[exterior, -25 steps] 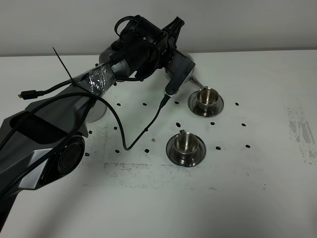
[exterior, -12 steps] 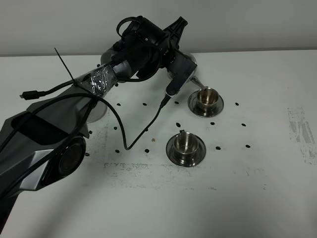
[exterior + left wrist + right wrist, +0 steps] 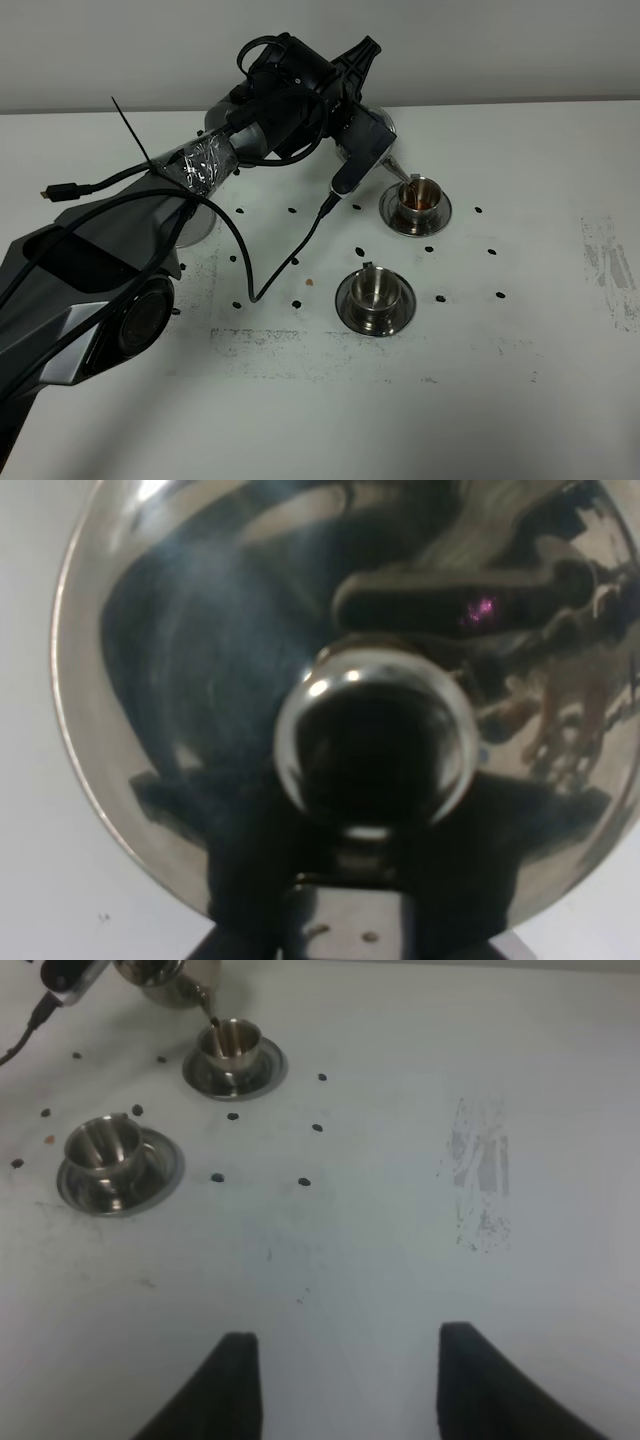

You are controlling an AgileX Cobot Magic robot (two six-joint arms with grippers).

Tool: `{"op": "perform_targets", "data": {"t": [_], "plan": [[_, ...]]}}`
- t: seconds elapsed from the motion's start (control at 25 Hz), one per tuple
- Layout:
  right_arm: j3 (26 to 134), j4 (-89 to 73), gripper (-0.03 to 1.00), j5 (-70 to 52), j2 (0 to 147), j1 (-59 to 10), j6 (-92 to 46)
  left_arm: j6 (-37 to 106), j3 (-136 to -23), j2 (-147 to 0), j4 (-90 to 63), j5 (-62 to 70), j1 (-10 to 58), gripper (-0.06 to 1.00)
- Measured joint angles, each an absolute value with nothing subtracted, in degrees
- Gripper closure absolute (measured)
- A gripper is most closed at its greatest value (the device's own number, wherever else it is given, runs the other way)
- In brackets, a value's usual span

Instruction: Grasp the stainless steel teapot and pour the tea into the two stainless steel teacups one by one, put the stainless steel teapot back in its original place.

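Observation:
The stainless steel teapot [image 3: 384, 132] hangs tilted at the back, mostly hidden behind my left wrist [image 3: 300, 90]. Its thin spout [image 3: 398, 169] points down over the far teacup [image 3: 419, 196], and a brown stream of tea runs into that cup. In the left wrist view the teapot's domed lid [image 3: 200, 630] and knob [image 3: 370, 745] fill the picture, and my left gripper [image 3: 350, 900] is shut on the teapot. The near teacup [image 3: 375, 288] stands on its saucer [image 3: 349, 308]. The original place, a round saucer [image 3: 196, 229], lies partly under the left arm. My right gripper [image 3: 345, 1380] is open and holds nothing.
A black cable [image 3: 290, 265] hangs from the left wrist and loops onto the white table [image 3: 520, 380] beside the near cup. Small black dots mark the surface around both cups. A scuffed patch [image 3: 610, 265] lies at the right edge.
The teapot has tipped slightly further. Tea now streams from the spout, and brown liquid shows in the far teacup. The right gripper has not moved.

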State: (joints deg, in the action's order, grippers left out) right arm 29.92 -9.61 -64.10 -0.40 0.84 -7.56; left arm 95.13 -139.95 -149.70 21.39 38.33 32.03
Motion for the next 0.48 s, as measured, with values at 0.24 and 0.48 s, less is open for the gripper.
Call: {"op": "perform_targets", "data": {"t": [0.24,0.48], "plan": [[29.92,-9.61,0.58,-64.1,-0.4,0.84,-7.56,96.49,-139.95,-149.7,21.42,38.33,32.03,0.77],[29.92,-9.61,0.58,-64.1,-0.4,0.84,-7.56,97.0,-139.95,-149.7,21.46,37.5,32.03,0.77]]}}
